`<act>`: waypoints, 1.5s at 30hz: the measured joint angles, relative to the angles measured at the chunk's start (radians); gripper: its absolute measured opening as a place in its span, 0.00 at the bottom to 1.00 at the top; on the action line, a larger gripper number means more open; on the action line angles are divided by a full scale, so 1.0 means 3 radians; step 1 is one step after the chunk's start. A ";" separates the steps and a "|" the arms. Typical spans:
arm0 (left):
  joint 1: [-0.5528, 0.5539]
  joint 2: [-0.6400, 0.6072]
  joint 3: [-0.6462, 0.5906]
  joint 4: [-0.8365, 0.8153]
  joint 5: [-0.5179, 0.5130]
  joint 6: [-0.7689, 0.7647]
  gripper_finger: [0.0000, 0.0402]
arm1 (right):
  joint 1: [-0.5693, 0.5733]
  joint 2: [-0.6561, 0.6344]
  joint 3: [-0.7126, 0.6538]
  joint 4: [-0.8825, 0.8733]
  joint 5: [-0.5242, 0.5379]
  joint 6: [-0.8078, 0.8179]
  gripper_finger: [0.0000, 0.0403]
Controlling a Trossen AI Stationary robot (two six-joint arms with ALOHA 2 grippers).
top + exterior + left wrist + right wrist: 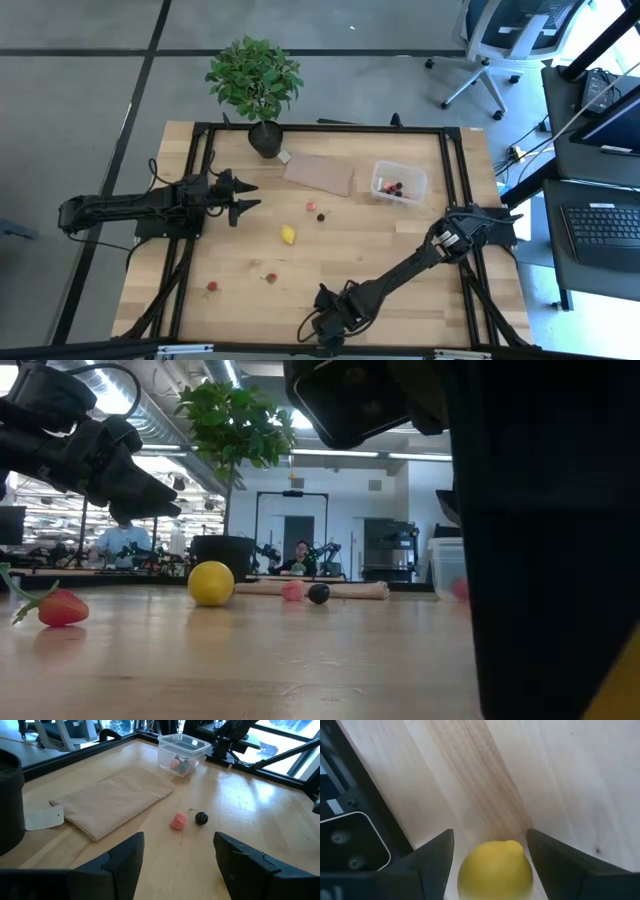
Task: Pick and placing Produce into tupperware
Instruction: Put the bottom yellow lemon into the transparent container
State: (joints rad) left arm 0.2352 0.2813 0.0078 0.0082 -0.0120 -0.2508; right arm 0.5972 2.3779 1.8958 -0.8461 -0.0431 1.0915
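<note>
High view: wood table (400,250) with my two arms, left arm parked at the left edge, right arm reaching down to the near edge. Plant (254,78) at the far side, tan sheet (318,173) beside it, tub (398,183) just right of the sheet. Tub already has a few red and dark pieces in it, so I'd call the job partly done. Left on the table: a lemon (288,235) mid-table, a pink berry (311,206) and cherry (321,216) side by side near the sheet, two red berries (270,277) (212,286) nearer the front. Right gripper (492,857) is low at the near edge, jaws spread around a second lemon (495,869), fingers either side, not pressed onto it as far as I can see. Left gripper (177,855) hangs spread and empty, pointing toward the berry and cherry. My read: grasp on this lemon comes next, then five loose pieces remain.
</note>
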 joint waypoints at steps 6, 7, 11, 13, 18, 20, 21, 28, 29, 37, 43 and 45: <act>0.0000 0.0000 0.0000 0.0000 0.0000 0.0000 0.58 | 0.0000 -0.0006 0.0033 -0.0049 -0.0022 0.0028 0.58; 0.0000 0.0000 0.0000 0.0000 0.0000 -0.0001 0.58 | 0.0000 -0.0006 0.0033 -0.0053 -0.0043 0.0050 0.58; 0.0000 0.0000 0.0000 0.0000 0.0001 -0.0001 0.58 | -0.0002 -0.0006 0.0033 -0.0055 -0.0136 0.0083 0.57; 0.0000 0.0000 0.0000 0.0000 0.0001 -0.0001 0.58 | 0.0003 -0.0006 0.0031 -0.0054 -0.0145 0.0094 0.57; 0.0000 0.0000 0.0000 0.0000 0.0001 -0.0001 0.58 | -0.0003 -0.0006 0.0029 -0.0055 -0.0290 0.0099 0.57; -0.0001 0.0000 0.0000 0.0000 0.0001 -0.0001 0.58 | -0.0003 -0.0006 0.0029 -0.0052 -0.0315 0.0099 0.57; 0.0000 0.0000 0.0000 0.0000 0.0001 -0.0002 0.58 | -0.0003 -0.0006 0.0034 -0.0052 -0.0336 0.0098 0.57; -0.0001 0.0000 0.0000 0.0000 0.0001 -0.0002 0.58 | -0.0003 -0.0004 0.0058 -0.0057 -0.0430 0.0105 0.57; 0.0000 0.0000 -0.0001 0.0000 0.0001 -0.0002 0.58 | -0.0002 -0.0004 0.0058 -0.0057 -0.0437 0.0112 0.57; -0.0001 0.0000 0.0000 0.0000 0.0003 -0.0002 0.58 | 0.0004 -0.0003 0.0061 -0.0060 -0.0505 0.0198 0.57; 0.0000 0.0000 0.0000 0.0001 0.0003 -0.0002 0.58 | 0.0006 -0.0003 0.0061 -0.0075 -0.0552 0.0274 0.57; -0.0001 0.0000 0.0000 0.0000 0.0003 -0.0002 0.58 | 0.0006 -0.0003 0.0061 -0.0078 -0.0553 0.0283 0.57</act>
State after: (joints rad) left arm 0.2348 0.2813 0.0078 0.0082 -0.0113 -0.2516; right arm 0.5991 2.3772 1.9141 -0.8696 -0.2092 1.1764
